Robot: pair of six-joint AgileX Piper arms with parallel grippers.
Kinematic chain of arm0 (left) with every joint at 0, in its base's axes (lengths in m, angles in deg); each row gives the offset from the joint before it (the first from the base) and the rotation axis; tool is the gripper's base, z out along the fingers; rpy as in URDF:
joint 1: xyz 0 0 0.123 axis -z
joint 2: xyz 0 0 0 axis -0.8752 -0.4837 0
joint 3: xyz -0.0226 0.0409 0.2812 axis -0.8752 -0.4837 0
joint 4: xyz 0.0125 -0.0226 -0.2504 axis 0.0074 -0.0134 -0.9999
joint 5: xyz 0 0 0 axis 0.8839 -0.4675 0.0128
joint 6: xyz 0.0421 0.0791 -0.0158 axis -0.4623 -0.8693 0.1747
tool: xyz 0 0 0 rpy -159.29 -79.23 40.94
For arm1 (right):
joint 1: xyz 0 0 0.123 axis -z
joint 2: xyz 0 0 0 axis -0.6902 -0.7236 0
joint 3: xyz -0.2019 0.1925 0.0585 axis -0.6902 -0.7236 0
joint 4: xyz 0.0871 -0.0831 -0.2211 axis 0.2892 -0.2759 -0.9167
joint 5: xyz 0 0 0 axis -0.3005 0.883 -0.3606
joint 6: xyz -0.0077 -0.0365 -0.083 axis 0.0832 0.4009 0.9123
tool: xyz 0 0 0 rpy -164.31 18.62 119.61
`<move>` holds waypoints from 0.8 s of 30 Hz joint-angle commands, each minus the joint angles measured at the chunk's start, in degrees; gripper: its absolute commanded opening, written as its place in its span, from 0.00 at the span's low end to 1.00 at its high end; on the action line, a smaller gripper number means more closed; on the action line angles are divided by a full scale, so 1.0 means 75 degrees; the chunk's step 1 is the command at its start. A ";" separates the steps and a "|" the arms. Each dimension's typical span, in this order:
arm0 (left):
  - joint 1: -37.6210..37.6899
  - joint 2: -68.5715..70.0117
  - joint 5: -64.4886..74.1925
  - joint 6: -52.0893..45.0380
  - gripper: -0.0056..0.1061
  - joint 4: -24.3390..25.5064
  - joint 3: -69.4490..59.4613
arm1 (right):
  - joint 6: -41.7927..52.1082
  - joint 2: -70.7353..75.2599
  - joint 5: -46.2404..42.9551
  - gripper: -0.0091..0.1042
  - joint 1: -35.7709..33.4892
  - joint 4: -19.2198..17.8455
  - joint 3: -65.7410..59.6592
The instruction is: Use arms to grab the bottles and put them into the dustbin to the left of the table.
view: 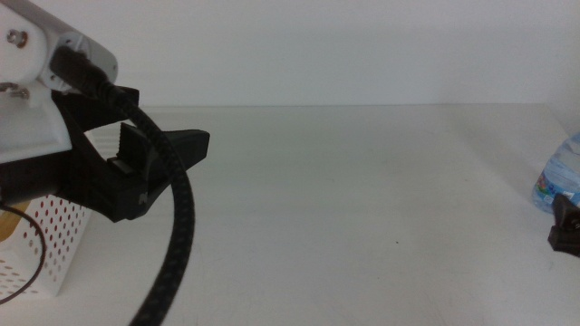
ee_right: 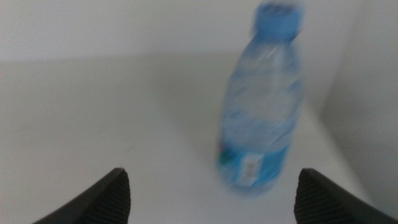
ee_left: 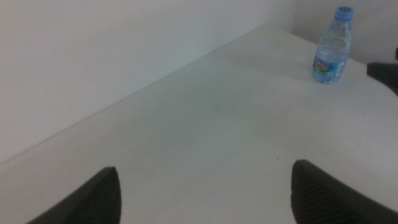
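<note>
A small clear water bottle (view: 560, 177) with a blue cap and label stands upright at the table's far right edge. It appears blurred and close in the right wrist view as the bottle (ee_right: 264, 106). My right gripper (ee_right: 211, 196) is open, its jaws wide apart just short of the bottle, and only its dark tip (view: 566, 226) shows in the middle view. My left gripper (view: 159, 172) hangs open and empty above the table's left side, over the white perforated dustbin (view: 59, 249). From the left wrist the bottle (ee_left: 333, 46) stands far off.
The white table (view: 362, 217) runs back to a pale wall. A thick black cable (view: 177, 244) drapes from the left arm down to the front edge. Something yellow (view: 7, 226) shows inside the dustbin's rim. The right arm's dark tip (ee_left: 384, 73) sits beside the bottle.
</note>
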 commanded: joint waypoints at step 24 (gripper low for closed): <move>0.0018 0.0046 -0.0560 0.0015 0.86 -0.0217 0.0224 | 0.0434 -0.3443 -0.3483 0.76 0.0509 0.0029 0.1963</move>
